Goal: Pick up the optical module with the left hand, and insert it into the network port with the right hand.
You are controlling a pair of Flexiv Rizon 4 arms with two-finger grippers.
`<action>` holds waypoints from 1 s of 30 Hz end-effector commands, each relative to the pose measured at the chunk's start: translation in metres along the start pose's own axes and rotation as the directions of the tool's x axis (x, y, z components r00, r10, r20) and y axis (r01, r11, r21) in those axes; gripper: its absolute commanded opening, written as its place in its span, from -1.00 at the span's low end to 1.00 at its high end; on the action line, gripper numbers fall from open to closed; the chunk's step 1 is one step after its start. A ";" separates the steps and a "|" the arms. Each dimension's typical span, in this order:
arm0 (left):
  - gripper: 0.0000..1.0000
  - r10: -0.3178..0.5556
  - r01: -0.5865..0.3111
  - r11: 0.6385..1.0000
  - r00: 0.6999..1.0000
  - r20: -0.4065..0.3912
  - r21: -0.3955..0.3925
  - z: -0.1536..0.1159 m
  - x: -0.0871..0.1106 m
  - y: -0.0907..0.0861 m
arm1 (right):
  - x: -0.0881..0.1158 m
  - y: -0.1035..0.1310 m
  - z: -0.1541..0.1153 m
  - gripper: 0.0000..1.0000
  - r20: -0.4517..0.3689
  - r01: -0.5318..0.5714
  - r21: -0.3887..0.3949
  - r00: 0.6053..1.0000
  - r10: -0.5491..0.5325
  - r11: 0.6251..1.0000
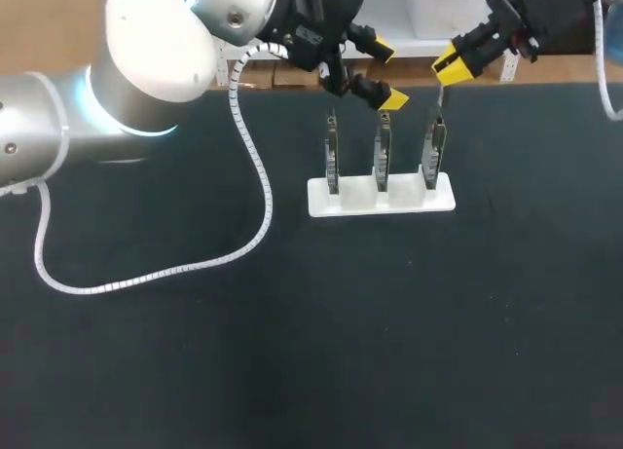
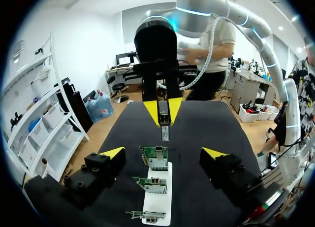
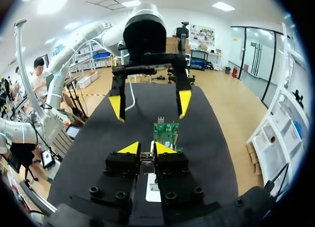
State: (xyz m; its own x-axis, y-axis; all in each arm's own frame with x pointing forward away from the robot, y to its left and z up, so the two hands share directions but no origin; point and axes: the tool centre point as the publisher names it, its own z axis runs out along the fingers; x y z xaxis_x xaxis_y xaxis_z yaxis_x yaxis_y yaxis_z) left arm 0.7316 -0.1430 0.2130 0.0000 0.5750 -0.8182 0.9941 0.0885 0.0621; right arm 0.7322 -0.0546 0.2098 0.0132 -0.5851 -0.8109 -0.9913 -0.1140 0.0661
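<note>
A white holder point(image 1: 348, 198) on the black table carries three upright green network cards point(image 1: 383, 149). Just above the rightmost card point(image 1: 434, 145), my right gripper point(image 1: 451, 67) is shut on the optical module point(image 1: 440, 97), a thin metal piece that hangs down from its yellow tips. In the right wrist view the module point(image 3: 146, 159) sits between the shut fingers of the right gripper point(image 3: 146, 149), with a card point(image 3: 166, 131) just ahead. My left gripper point(image 1: 388, 75) stands open and empty behind the middle card. In the left wrist view the left gripper point(image 2: 163, 154) faces the module point(image 2: 165, 133).
The left arm's white spiral cable point(image 1: 255, 167) loops over the table to the left of the holder. The table's back edge point(image 1: 282, 87) runs close behind both grippers. The black mat point(image 1: 341, 352) stretches in front of the holder.
</note>
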 end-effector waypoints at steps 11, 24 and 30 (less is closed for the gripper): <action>1.00 0.001 -0.001 1.000 1.000 0.000 -0.002 0.000 0.000 -0.001 | 0.024 -0.012 0.012 -1.00 0.032 -0.006 -0.053 0.999 0.008 0.999; 1.00 0.001 -0.001 1.000 1.000 0.000 -0.002 0.000 0.000 -0.001 | 0.022 -0.014 0.017 -1.00 0.033 -0.006 -0.053 0.999 0.008 0.999; 1.00 0.001 -0.001 1.000 1.000 0.000 -0.002 0.000 0.000 -0.001 | 0.028 -0.016 0.015 -1.00 0.054 -0.037 -0.031 0.998 0.039 0.999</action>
State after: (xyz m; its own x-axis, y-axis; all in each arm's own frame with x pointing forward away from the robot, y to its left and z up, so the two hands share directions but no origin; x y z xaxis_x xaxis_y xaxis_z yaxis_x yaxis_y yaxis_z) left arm 0.7316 -0.1430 0.2130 0.0001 0.5749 -0.8182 0.9941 0.0885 0.0622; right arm 0.7476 -0.0549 0.1787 -0.0337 -0.5502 -0.8344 -0.9859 -0.1186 0.1180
